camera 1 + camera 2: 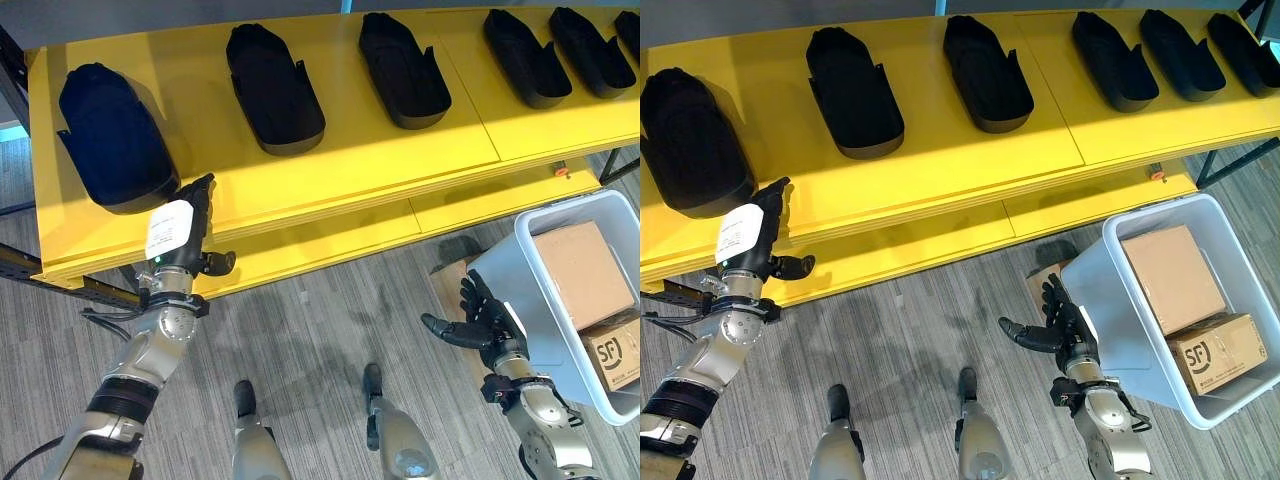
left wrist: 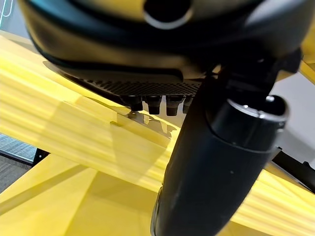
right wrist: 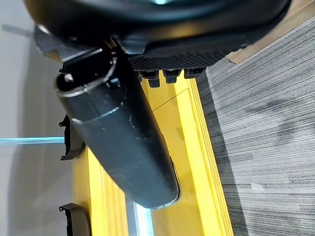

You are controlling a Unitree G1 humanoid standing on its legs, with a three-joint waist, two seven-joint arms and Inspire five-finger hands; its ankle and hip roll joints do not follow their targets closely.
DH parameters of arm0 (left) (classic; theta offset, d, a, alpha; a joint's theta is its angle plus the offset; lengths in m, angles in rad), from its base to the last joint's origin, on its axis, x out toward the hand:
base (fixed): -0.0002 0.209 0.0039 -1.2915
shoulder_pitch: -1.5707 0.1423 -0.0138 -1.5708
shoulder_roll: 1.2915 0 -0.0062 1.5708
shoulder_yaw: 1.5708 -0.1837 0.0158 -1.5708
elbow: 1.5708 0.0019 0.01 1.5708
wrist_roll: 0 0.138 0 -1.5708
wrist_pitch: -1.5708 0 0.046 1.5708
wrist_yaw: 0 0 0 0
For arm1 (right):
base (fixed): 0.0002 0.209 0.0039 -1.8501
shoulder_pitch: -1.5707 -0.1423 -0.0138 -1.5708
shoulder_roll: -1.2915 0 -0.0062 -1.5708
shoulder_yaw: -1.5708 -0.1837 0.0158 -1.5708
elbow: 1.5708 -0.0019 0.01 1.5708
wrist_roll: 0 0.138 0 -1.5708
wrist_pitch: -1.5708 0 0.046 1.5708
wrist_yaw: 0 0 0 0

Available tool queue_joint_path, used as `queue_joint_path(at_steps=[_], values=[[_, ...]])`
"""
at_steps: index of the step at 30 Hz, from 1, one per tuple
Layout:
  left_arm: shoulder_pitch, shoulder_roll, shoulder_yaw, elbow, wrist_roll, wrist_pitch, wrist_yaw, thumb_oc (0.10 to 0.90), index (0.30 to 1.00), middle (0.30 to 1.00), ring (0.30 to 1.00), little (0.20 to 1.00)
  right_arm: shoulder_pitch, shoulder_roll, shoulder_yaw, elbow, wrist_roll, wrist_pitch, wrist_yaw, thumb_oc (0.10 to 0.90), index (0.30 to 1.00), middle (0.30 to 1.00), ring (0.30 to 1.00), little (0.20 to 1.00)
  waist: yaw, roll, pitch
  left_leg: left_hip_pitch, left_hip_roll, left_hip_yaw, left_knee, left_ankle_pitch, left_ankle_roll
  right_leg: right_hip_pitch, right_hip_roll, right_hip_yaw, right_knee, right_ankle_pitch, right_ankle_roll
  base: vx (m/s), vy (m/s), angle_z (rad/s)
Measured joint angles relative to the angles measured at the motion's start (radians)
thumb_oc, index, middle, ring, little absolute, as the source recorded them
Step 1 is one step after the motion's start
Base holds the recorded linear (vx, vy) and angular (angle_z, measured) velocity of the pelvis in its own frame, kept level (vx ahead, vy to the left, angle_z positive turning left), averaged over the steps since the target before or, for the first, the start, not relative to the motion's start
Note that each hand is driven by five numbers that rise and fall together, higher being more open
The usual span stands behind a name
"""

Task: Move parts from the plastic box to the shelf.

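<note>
Left eye view: left robot hand (image 1: 178, 232) at yellow shelf (image 1: 330, 170) front edge.

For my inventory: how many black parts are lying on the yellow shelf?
6, in one row on the yellow shelf. More may lie beyond the view's edge.
</note>
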Motion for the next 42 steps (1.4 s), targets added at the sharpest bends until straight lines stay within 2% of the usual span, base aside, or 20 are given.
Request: queue_joint_path(at_steps=[13, 36, 42], values=[[0.017, 0.052, 0.003, 0.021, 0.002, 0.001, -0.002, 0.900, 1.000, 1.000, 1.000, 1.000, 0.002, -0.001, -0.001, 0.000, 0.000, -0.003, 0.001, 0.900, 1.000, 1.000, 1.000, 1.000, 0.019, 0.002, 0.001, -0.006, 0.000, -0.002, 0.011, -0.002, 0.002, -0.003, -0.001, 0.001, 0.010, 0.000, 0.000, 0.00, 0.000, 0.00], [0.017, 0.062, 0.010, 0.023, 0.034, 0.000, -0.020, 0.900, 1.000, 1.000, 1.000, 1.000, 0.001, -0.001, -0.003, 0.000, -0.001, -0.019, 0.001, 0.900, 1.000, 1.000, 1.000, 1.000, 0.022, 0.004, 0.002, -0.020, -0.001, -0.004, 0.025, -0.004, 0.002, -0.018, -0.003, 0.002, 0.019, 0.000, 0.000, 0.00, 0.000, 0.00], [0.125, 0.062, 0.063, -0.171, 0.032, -0.018, -0.046, 0.900, 1.000, 1.000, 1.000, 1.000, 0.004, -0.001, -0.029, 0.000, -0.001, -0.021, 0.001, 0.900, 1.000, 1.000, 1.000, 1.000, 0.039, 0.018, 0.012, -0.018, -0.002, -0.005, 0.024, -0.004, 0.002, -0.015, -0.003, 0.001, 0.019, 0.000, 0.000, 0.00, 0.000, 0.00]])
